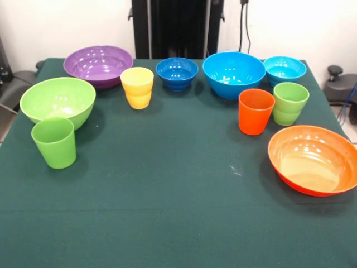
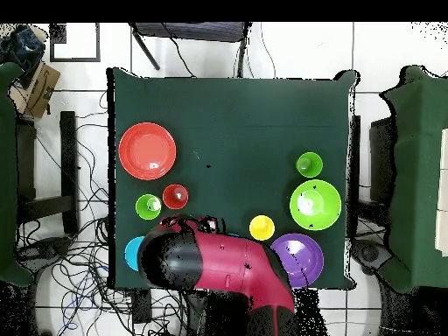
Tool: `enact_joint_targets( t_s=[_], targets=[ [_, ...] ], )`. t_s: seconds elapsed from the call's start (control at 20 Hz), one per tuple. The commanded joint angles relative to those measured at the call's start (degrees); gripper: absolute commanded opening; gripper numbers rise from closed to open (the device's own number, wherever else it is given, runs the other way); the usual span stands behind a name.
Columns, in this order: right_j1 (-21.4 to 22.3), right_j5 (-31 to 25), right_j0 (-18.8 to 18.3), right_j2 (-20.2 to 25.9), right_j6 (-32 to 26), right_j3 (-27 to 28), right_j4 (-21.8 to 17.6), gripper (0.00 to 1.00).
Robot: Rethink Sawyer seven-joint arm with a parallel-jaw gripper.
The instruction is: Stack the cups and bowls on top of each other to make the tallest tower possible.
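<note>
While the red and black arm [image 2: 223,267] lies drawn back over the robot's side of the table [image 1: 167,212], nothing is stacked: every bowl and cup stands alone on the green cloth. The gripper itself cannot be made out in either view, so whether its fingers are apart or together cannot be told.

Taking the big blue bowl [image 1: 234,74] as the landmark in the front view, the small turquoise bowl [image 1: 284,69] sits just beside it on the right, and the small dark blue bowl [image 1: 177,73] stands near it on the left. Further left of that come the yellow cup [image 1: 137,87] and, behind it, the purple bowl [image 1: 98,65], which the cup overlaps in this view. In front of the blue bowl, slightly right, the orange cup [image 1: 256,111] and the light green cup [image 1: 290,103] stand close together, upright. Nearer the camera and to the right of them rests the orange bowl [image 1: 312,159], at the table's edge. Well apart from the blue bowl, on the far left, sit the lime green bowl [image 1: 57,101] and the green cup [image 1: 54,142], the cup just in front of the bowl.

From overhead, the arm covers the blue bowl and the dark blue one.
</note>
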State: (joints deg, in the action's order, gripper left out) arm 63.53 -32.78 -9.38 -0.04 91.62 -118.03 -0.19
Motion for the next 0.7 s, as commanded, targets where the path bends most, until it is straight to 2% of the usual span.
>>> enact_joint_targets(
  t_s=[0.05,0.7],
  targets=[
    [-6.25,1.49,-2.43,4.75,-0.06,3.26,-3.97,1.00],
    [-11.09,2.16,-8.24,8.41,-4.32,8.64,-7.67,1.00]
  ],
)
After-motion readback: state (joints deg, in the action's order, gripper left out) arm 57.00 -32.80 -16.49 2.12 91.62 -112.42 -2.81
